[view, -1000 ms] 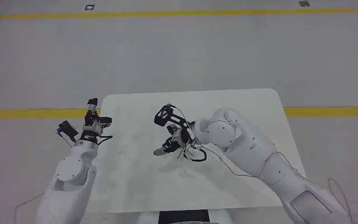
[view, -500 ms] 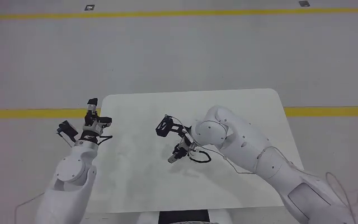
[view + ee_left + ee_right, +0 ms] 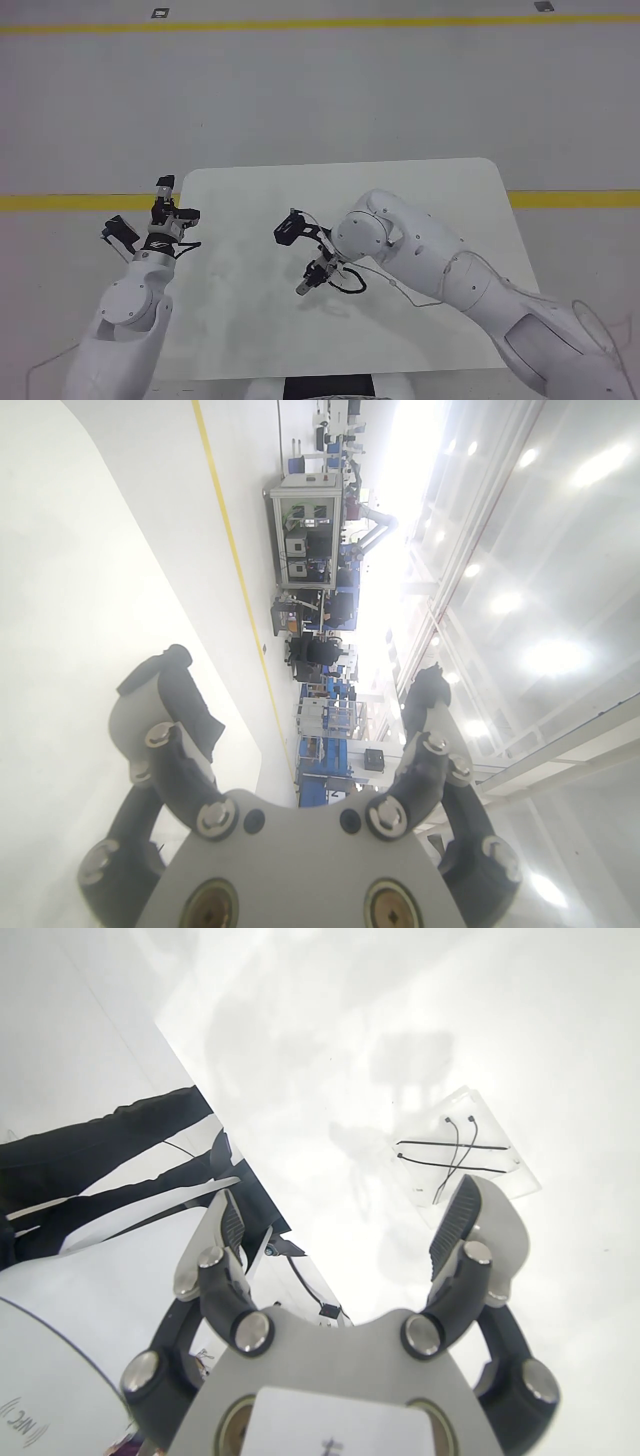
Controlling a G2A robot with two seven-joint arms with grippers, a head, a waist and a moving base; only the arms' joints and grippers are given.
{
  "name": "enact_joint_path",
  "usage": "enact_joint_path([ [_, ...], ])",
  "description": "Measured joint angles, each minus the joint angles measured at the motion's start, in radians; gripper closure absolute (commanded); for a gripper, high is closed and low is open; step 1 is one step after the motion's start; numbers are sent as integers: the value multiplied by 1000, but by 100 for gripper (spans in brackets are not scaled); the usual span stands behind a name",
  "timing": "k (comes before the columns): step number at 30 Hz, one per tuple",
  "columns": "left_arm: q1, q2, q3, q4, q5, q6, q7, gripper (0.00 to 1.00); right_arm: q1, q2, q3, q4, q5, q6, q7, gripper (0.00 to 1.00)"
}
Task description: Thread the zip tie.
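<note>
Zip ties (image 3: 460, 1148): several, black, laid crossed on a clear plate (image 3: 492, 1125) on the counter (image 3: 350, 1028). Right tool (image 3: 345, 1203): held released before them, presumably for pickup. Left tool (image 3: 300, 670): released, held beside the counter's left edge.

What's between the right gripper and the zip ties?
Nothing: the right wrist view shows bare table between the open right gripper and the zip ties, which lie on a clear sheet just beyond one fingertip.
</note>
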Motion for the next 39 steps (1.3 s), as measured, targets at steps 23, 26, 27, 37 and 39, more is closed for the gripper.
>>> enact_joint_path([
  [23, 0, 0, 0, 0, 0, 0, 0, 0, -2, 1, 1, -1, -2, -1, 0, 0],
  [26, 0, 0, 0, 0, 0, 0, 0, 0, -10, -3, -17, 9, -40, 31, -12, 0],
  [27, 0, 0, 0, 0, 0, 0, 0, 0, -9, -6, -26, 12, -58, 48, -11, 0],
  [37, 0, 0, 0, 0, 0, 0, 0, 0, 17, -42, -94, 66, -159, 127, -16, 0],
  [39, 0, 0, 0, 0, 0, 0, 0, 0, 17, -42, -94, 66, -158, 126, -16, 0],
])
